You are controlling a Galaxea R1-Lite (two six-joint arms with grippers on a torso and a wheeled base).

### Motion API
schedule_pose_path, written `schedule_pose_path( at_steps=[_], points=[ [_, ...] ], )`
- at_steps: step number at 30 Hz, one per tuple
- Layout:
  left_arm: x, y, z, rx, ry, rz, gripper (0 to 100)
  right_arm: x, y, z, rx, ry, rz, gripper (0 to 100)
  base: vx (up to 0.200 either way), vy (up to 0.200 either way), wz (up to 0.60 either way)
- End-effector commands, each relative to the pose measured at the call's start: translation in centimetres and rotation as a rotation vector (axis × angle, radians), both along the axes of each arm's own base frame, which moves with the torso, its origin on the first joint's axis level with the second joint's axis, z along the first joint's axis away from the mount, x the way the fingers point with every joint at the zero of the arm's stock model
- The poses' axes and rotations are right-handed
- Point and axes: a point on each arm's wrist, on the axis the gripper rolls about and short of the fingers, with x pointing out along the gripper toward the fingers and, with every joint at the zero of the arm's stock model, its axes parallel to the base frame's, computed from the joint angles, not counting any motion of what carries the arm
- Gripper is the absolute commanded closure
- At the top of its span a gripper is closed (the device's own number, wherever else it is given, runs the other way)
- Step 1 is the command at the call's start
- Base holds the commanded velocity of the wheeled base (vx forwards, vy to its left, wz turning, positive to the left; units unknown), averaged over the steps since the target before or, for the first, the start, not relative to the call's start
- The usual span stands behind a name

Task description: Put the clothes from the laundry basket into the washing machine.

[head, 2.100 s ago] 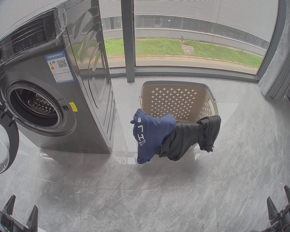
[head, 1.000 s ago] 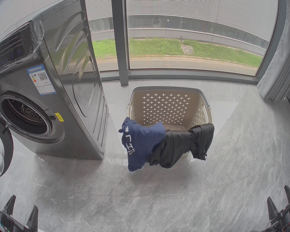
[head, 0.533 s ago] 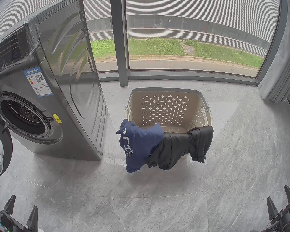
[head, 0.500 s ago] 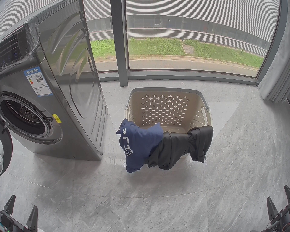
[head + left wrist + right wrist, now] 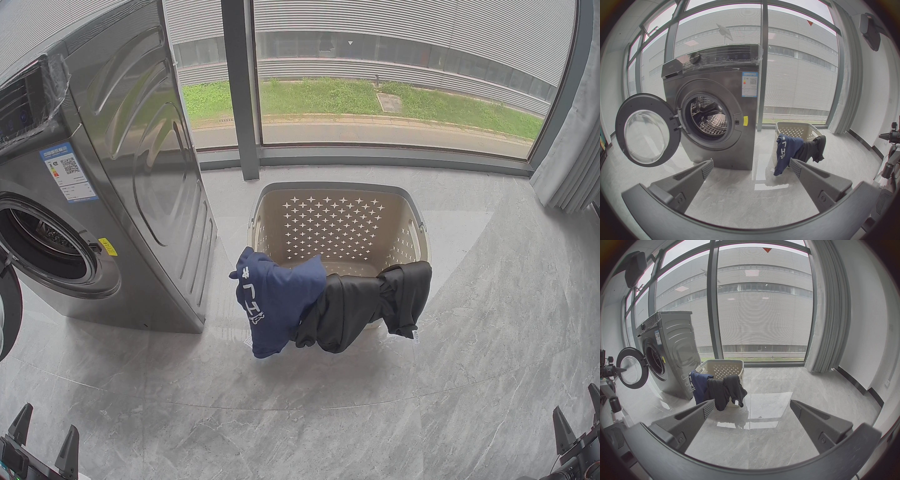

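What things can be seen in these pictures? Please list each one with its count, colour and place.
washing machine: one, grey, on the floor at the robot's left.
door: one, dark with a glass centre, swung open on the machine.
laundry basket: one, beige, on the floor beside the machine, before the window.
blue garment: one, dark blue with white print, draped over the basket's near rim.
black garment: one, black, over the same rim, next to the blue one.
curtain: one, light grey, right of the window.
left end effector: one, dark, open, empty.
right end effector: one, dark, open, empty.
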Motion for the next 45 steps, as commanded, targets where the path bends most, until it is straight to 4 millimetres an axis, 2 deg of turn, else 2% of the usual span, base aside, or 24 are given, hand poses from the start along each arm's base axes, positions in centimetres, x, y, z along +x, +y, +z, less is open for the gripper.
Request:
schedule_pose_path(
  at_steps=[1, 11, 20, 26, 45],
  points=[
    [0.02, 0.00, -0.47, -0.001, 0.003, 0.000, 0, 0.07, 0.00, -0.38, 0.000, 0.010, 0.000, 0, 0.000, 0.000, 0.00],
    [0.02, 0.00, -0.47, -0.001, 0.003, 0.000, 0, 0.05, 0.00, -0.38, 0.000, 0.008, 0.000, 0, 0.180, 0.000, 0.00],
    [0.02, 0.00, -0.47, 0.001, 0.003, 0.000, 0, 0.07, 0.00, -0.38, 0.000, 0.010, 0.000, 0, 0.000, 0.000, 0.00],
    [0.02, 0.00, -0.47, -0.001, 0.003, 0.000, 0, 0.08, 0.00, -0.42, 0.000, 0.011, 0.000, 0, 0.000, -0.200, 0.00],
    [0.02, 0.00, -0.47, -0.001, 0.003, 0.003, 0, 0.07, 0.00, -0.38, 0.000, 0.010, 0.001, 0, 0.000, 0.000, 0.00]
  ],
)
